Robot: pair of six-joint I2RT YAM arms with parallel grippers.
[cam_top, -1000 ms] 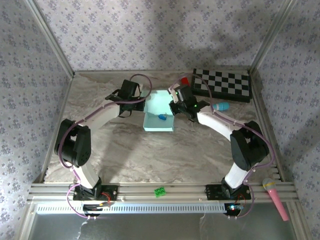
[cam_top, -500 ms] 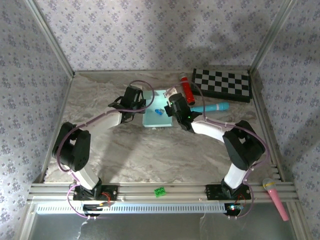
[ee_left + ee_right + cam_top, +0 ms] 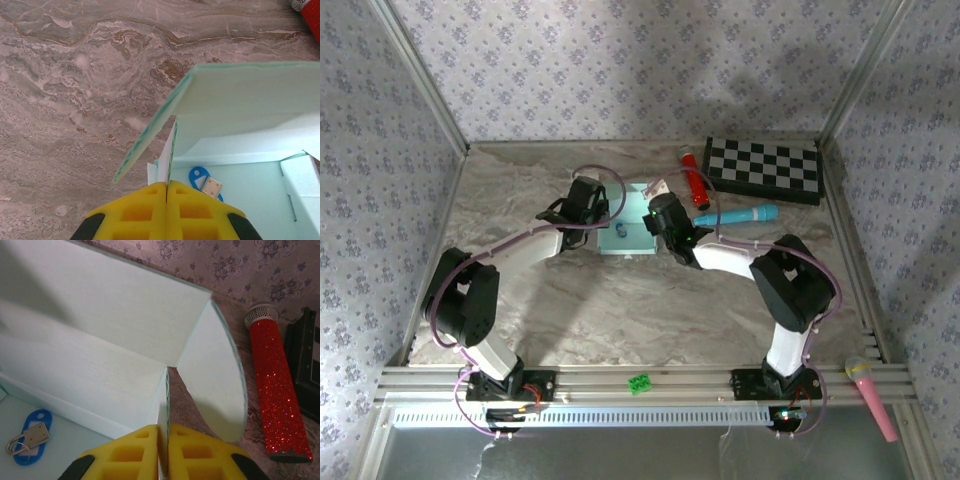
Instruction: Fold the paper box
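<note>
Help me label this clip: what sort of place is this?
Likely a robot test cell: wallpapered walls and metal posts box in a marble-look table, arms bolted to its rail.

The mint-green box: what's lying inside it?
A small lock on a blue tag lies on the floor of the paper box. Its raised walls hide part of the floor in each view, so more could lie there unseen.

paper box (image 3: 632,240): side walls hidden under both wrists; cut off right and below in the left wrist view.
left hand (image 3: 166,186): fingers cut off by the bottom edge.
right hand (image 3: 163,429): fingers cut off by the bottom edge.
blue tag (image 3: 199,176): lower part hidden behind a finger.
red microphone (image 3: 314,20): cut off at the corner.
checkerboard (image 3: 306,360): cut off at the right edge.
green item (image 3: 640,382): too small to identify.
</note>
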